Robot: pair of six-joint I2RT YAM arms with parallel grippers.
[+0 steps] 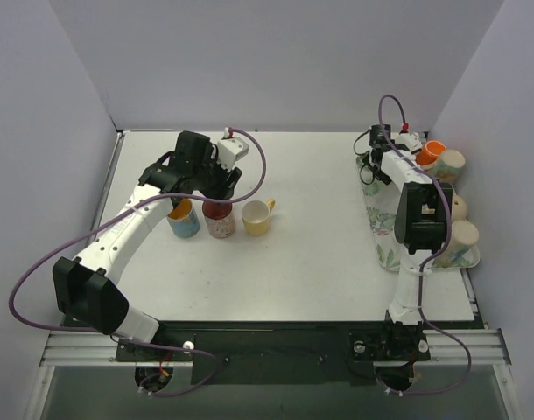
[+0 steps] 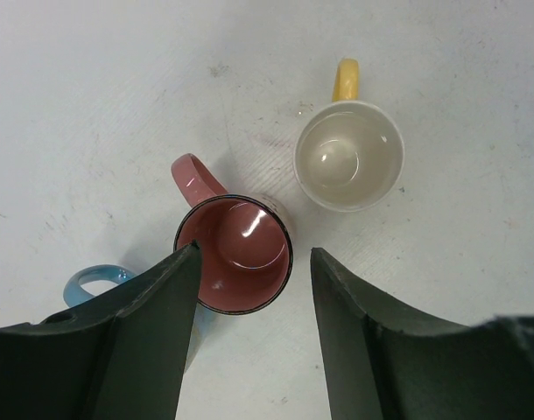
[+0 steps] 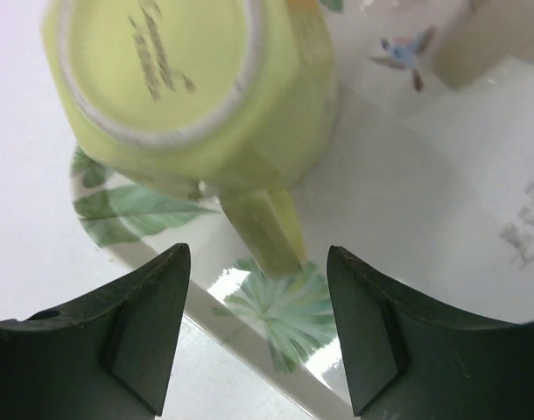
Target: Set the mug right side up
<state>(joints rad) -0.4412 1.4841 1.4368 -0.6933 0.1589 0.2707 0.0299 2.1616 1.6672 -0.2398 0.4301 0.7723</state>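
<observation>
A lime-green mug (image 3: 179,79) stands upside down on the leaf-patterned tray (image 3: 284,315), base up. Its handle (image 3: 263,223) points toward my right gripper (image 3: 258,254), which is open with the jaws on either side of the handle's end, not touching it. In the top view this mug is mostly hidden under the right gripper (image 1: 370,171). My left gripper (image 2: 253,255) is open and empty just above a pink mug (image 2: 235,254), which stands upright. A yellow mug (image 2: 348,157) and a blue mug (image 2: 94,282) stand upright beside it.
The tray (image 1: 385,254) lies along the right table edge and holds an orange mug (image 1: 431,153) and several cream mugs (image 1: 460,207). The three upright mugs form a row at centre left (image 1: 220,220). Grey walls enclose the table.
</observation>
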